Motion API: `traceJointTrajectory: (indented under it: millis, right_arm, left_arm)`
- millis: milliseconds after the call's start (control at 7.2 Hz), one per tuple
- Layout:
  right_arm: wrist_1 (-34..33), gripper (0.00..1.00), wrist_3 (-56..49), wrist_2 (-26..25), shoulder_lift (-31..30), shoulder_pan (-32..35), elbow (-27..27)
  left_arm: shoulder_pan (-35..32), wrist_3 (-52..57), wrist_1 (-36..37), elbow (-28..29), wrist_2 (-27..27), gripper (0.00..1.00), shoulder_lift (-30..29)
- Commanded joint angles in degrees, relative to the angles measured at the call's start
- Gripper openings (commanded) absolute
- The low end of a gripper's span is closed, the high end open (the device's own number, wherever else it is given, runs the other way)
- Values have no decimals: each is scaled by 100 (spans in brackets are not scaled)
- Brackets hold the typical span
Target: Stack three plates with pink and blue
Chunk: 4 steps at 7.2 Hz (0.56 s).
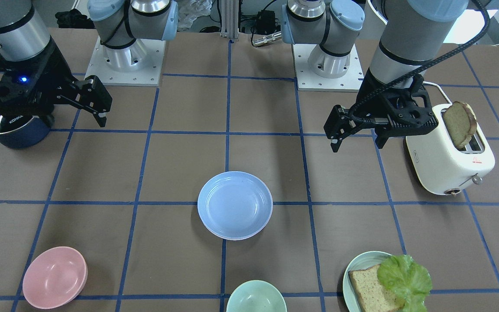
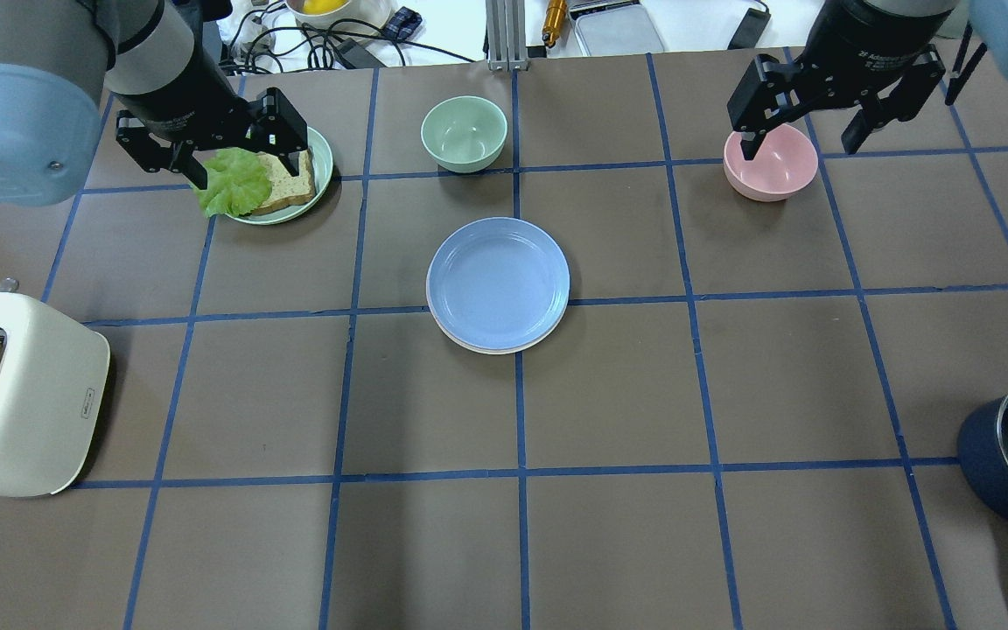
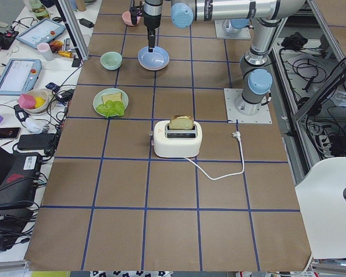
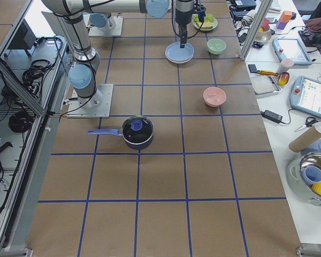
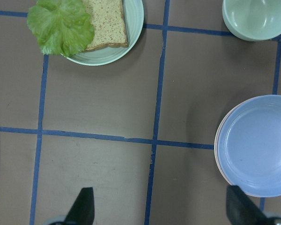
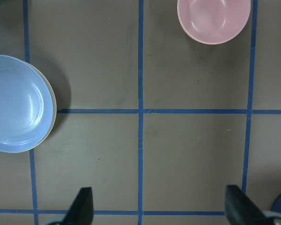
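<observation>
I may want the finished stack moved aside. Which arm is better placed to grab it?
Left, probably. The left end effector, open, hangs nearer the three plates than the right end effector; its wrist view shows the stack close beside one fingertip.

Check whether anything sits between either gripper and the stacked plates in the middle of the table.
Nothing visible does. The left gripper, jaws open, hovers over bare table between the toaster and the plate stack. The right gripper, also open, hovers over bare table between the plate stack and the pot. Only bare table lies between each and the plate stack. The mint bowl sits aside.
</observation>
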Motion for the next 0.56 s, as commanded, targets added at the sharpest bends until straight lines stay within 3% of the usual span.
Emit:
traceJointTrajectory:
  millis: [0, 417]
  right_arm:
    - [21, 100, 186, 30, -14, 18, 24]
    - [21, 100, 186, -22, 12, 18, -2]
  left_arm:
    - [2, 0, 0, 5, 10, 100, -4]
    - [2, 0, 0, 5, 10, 100, -4]
